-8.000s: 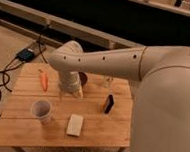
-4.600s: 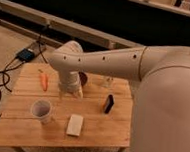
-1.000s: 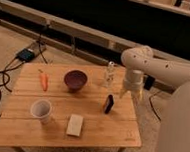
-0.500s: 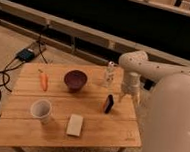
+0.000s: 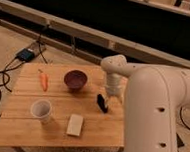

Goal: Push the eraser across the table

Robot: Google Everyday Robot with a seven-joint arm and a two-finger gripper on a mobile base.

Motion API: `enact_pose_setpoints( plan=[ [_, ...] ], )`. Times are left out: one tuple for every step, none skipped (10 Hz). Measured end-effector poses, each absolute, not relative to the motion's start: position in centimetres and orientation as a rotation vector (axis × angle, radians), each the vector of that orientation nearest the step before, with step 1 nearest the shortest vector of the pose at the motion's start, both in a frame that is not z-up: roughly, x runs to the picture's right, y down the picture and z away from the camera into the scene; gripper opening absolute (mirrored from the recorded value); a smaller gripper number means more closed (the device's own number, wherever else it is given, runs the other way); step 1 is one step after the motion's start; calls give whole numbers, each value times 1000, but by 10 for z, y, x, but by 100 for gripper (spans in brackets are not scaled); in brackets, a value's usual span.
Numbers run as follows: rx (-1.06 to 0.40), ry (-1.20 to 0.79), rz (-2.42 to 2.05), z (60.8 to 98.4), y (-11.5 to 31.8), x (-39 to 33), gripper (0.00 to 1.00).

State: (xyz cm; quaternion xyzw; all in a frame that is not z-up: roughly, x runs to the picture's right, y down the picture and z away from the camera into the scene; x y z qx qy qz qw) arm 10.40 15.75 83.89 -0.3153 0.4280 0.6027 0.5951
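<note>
Gripper (image 5: 112,97) is low over the bench (image 5: 58,100), right side, just right of the eraser (image 5: 102,102); can't tell if they touch. Bowl (image 5: 75,80) sits back-left of the eraser, carrot (image 5: 44,80) left, cup (image 5: 41,110) front-left, beige block (image 5: 75,124) front-centre.

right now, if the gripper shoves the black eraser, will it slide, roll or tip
The eraser looks small and flat, so it likely slides rather than rolls or tips. The gripper hangs close beside it; an off-centre push may spin it. The wooden table looks smooth, though rubber could drag.
</note>
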Motion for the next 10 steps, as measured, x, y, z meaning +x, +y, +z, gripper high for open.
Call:
enact_pose_setpoints(
  plan=[
    [-750,986,1377,843,159,93,65],
    [-771,980,1350,849,161,80,65],
    [-779,981,1336,853,162,75,65],
    [-779,990,1335,855,162,75,65],
    [-778,998,1338,857,162,78,65],
    [-771,1008,1351,859,161,83,65],
    [-765,1015,1370,861,159,87,65],
    [-759,1020,1390,863,157,92,65],
    [-752,1020,1420,864,154,98,65],
    [-755,1010,1463,864,150,103,65]
  ],
)
